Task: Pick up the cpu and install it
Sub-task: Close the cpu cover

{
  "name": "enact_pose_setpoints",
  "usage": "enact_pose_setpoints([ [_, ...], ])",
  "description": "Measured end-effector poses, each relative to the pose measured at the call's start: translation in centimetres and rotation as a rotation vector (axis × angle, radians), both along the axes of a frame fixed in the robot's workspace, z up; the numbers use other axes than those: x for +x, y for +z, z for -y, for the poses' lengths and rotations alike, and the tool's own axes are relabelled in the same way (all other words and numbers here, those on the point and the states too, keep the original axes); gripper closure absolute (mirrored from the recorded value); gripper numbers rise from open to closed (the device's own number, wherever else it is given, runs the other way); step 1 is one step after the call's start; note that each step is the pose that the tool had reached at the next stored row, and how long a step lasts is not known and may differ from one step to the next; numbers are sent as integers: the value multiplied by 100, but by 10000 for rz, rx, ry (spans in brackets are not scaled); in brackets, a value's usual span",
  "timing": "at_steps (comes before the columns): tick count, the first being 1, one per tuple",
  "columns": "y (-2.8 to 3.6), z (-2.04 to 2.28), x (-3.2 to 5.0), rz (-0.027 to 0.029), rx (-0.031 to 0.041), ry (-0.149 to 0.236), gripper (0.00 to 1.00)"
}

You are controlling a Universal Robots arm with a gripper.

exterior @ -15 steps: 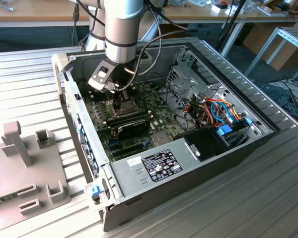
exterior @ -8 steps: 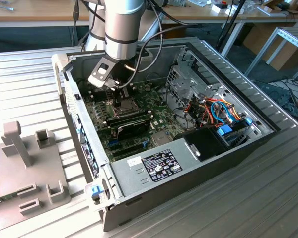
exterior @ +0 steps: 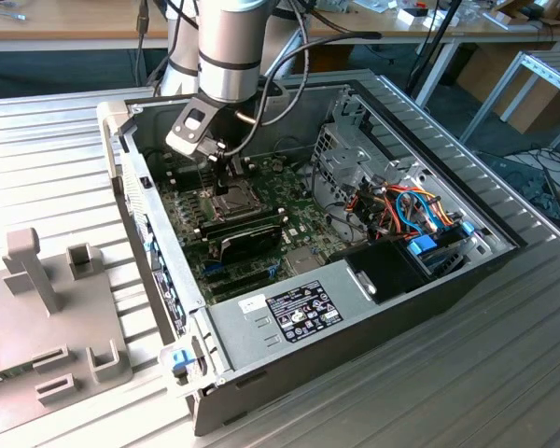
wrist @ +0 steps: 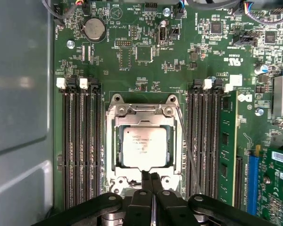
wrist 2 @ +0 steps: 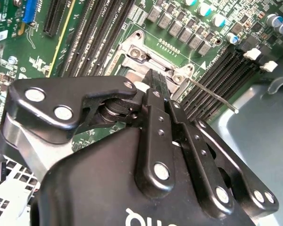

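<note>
The cpu (wrist: 144, 148) lies flat in the socket (wrist: 144, 109), seemingly installed; the end effector (wrist: 149, 176) hovers at the socket's edge, pinched closed, holding nothing.

Exterior view: a ribbed grey metal surface (exterior: 504, 373) is recorded across the foreground. A light wooden desk (exterior: 65, 19), strewn with cables, is set along the far side. Dark blue floor (exterior: 504, 149) is seen at the exterior view's right, where a grey metal frame (exterior: 541, 70) is placed and loose cables (exterior: 541, 177) are left lying. Uneven lighting is noted.
</note>
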State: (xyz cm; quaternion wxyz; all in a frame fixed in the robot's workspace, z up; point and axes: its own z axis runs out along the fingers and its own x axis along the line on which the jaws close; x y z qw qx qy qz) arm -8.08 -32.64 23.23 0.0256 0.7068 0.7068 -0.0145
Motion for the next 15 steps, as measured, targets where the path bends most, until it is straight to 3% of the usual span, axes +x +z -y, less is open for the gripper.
enact_pose_setpoints([
  [7, 23, 0, -17, -2, -1, 0, 89],
  [11, 22, -2, -109, 15, 0, 1, 89],
  [15, 22, -34, -211, 43, 0, 1, 89],
])
